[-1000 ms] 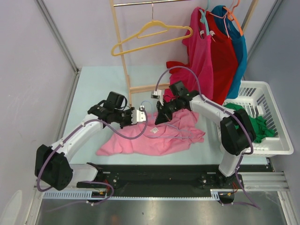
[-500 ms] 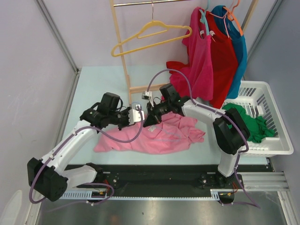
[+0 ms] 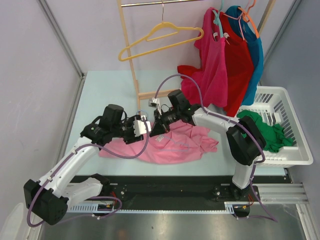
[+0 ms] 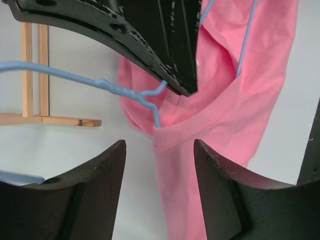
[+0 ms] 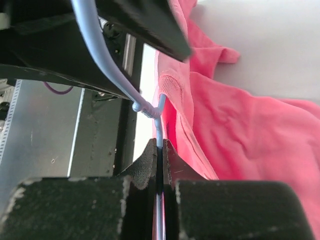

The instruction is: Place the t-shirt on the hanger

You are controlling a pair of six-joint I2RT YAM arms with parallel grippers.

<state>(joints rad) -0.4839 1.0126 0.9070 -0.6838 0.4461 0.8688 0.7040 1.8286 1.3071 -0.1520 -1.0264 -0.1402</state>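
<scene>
Gripping the hanger (image 5: 159, 125) by its thin stem, the right gripper (image 5: 158, 150) was clenched; the left gripper (image 4: 159, 145) gaped beside it. The t-shirt (image 3: 175, 145) lay on the table (image 3: 100, 95), collar at the stem; a sideways tug could drag fabric off the wire.

A yellow hanger (image 3: 160, 37) hangs upper centre on a wooden rack (image 3: 131, 60), and a white basket (image 3: 295, 145) with green cloth (image 3: 270, 132) sits at right.

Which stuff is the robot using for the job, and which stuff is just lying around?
For the job: pink t-shirt, blue hanger, right hand pinching the hanger, open left hand.
Just there: yellow hanger, hung-up shirts, white basket, green clothes, wooden rack.
</scene>
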